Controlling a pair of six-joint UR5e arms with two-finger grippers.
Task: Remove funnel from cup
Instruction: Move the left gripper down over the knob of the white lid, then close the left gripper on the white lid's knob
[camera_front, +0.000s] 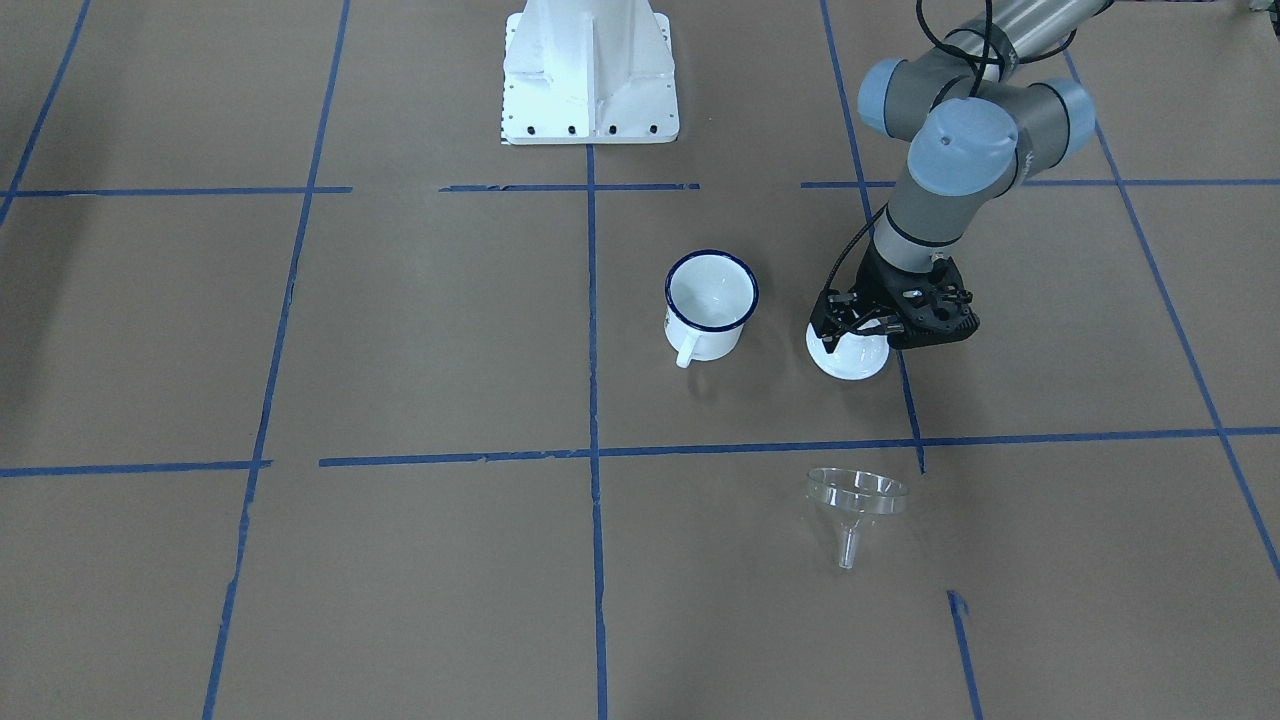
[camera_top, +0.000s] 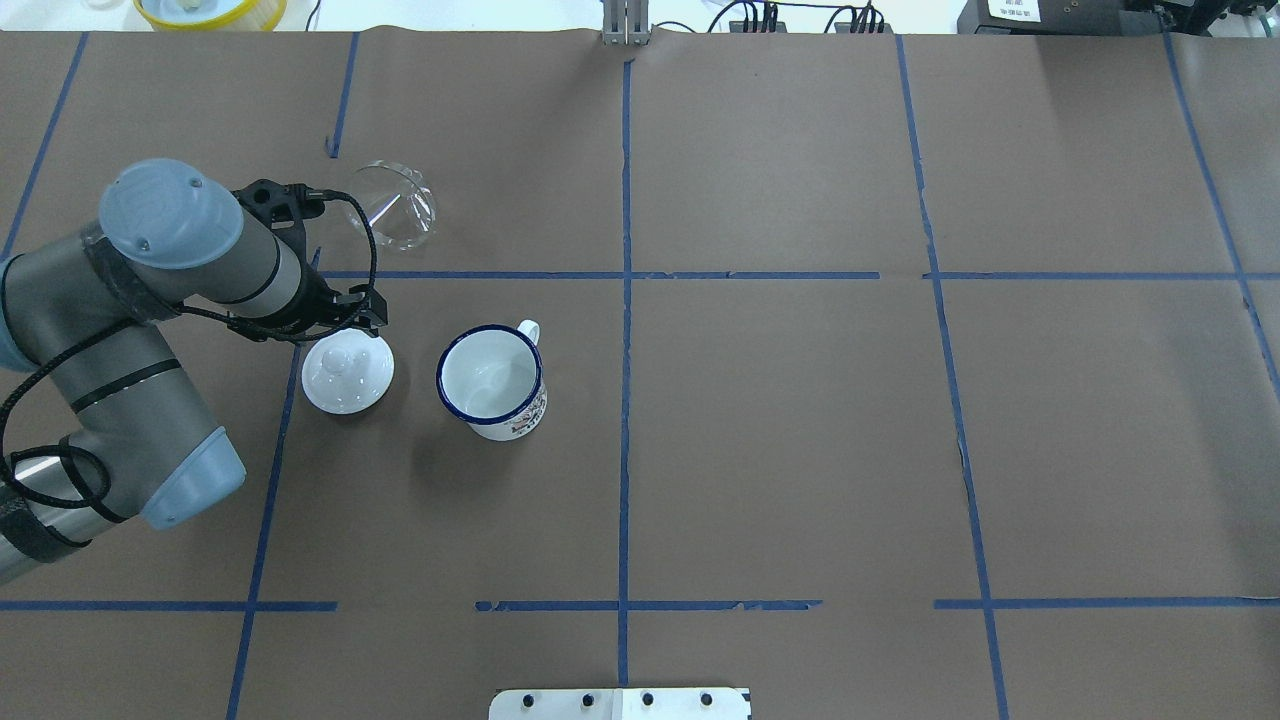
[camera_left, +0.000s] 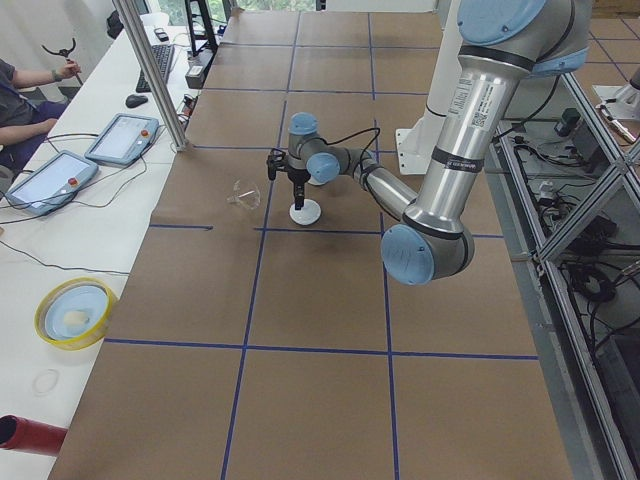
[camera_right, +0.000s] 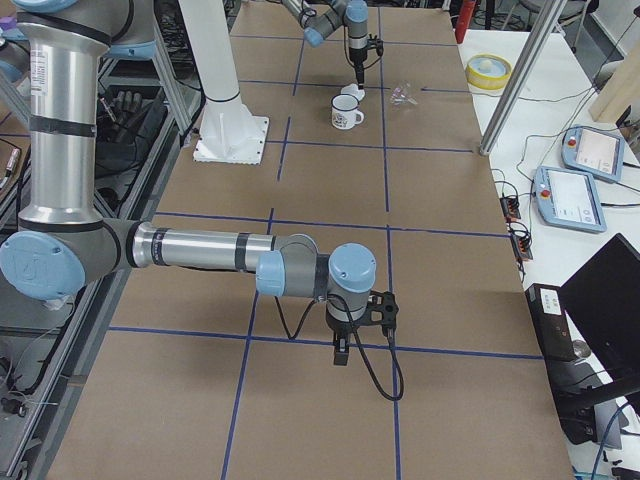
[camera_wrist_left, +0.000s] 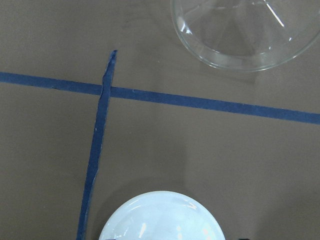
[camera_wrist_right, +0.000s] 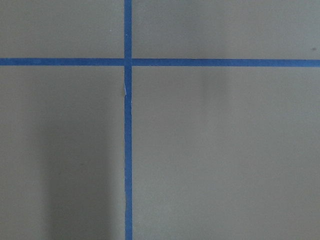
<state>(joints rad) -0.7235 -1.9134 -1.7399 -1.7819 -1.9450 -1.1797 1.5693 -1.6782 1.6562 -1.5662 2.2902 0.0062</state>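
- Overhead exterior view: the clear transparent funnel (camera_top: 392, 205) lies on its side on the brown paper-covered table (camera_top: 800, 450). It is well apart from the small white enamel mug (camera_top: 490, 380) with a dark blue rim, beyond it and towards the robot's left.
- The mug stands upright; a coloured print on its side is too small to read.
- The left gripper (camera_front: 845, 325) hovers over the flat round white lid (camera_top: 348, 373) just beside the mug; I cannot tell how its fingers stand.
- The right gripper (camera_right: 341, 352) points down far from the mug; I cannot tell its finger state either.

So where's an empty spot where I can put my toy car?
Past the middle tape line, on the robot's right of the cup, it's all bare paper. Between cup and base plate is bare too. Crowded: lid, funnel and left gripper bunch beside the cup.
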